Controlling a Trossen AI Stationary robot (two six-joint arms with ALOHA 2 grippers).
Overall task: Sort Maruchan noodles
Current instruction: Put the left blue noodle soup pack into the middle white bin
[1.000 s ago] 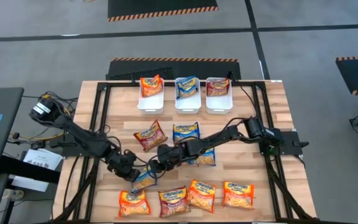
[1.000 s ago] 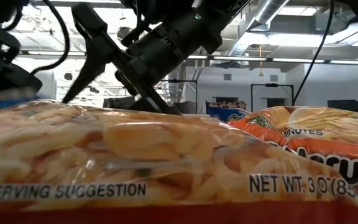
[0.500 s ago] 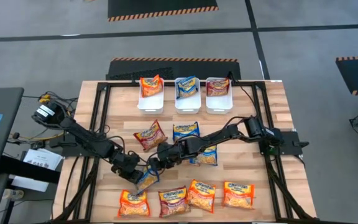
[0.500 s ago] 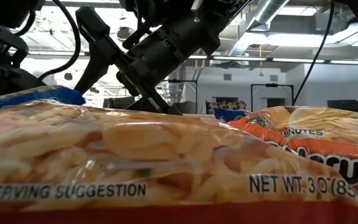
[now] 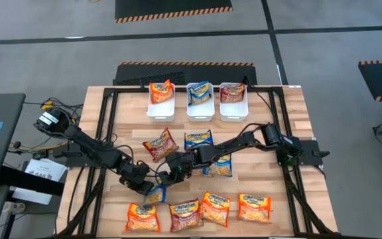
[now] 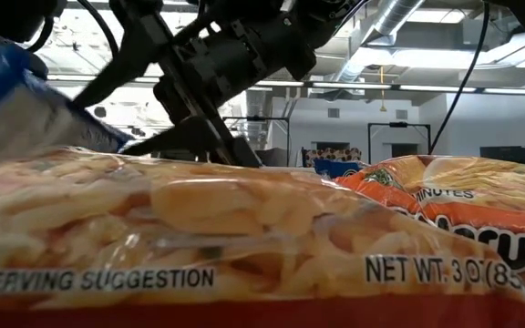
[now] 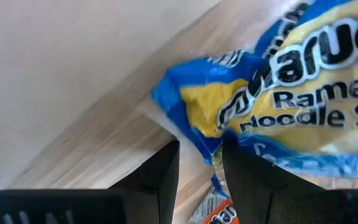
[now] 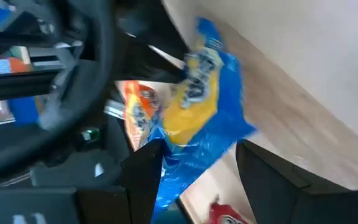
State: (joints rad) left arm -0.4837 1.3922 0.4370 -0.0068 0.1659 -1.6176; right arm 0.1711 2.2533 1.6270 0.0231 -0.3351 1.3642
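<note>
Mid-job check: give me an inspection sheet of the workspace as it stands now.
Surface: wooden table, black frame rails.
Job's things: blue noodle packet pinched by the left gripper; four packets in the front row; four mid-table; three white bins, one packet each.
Clutter: nothing seen.
Grippers: left shut on the blue packet's edge; right gripper open, its fingers astride that packet.
Cables: bundles by the left arm base and down both table sides.
Surroundings: grey floor, hazard-striped mats.
</note>
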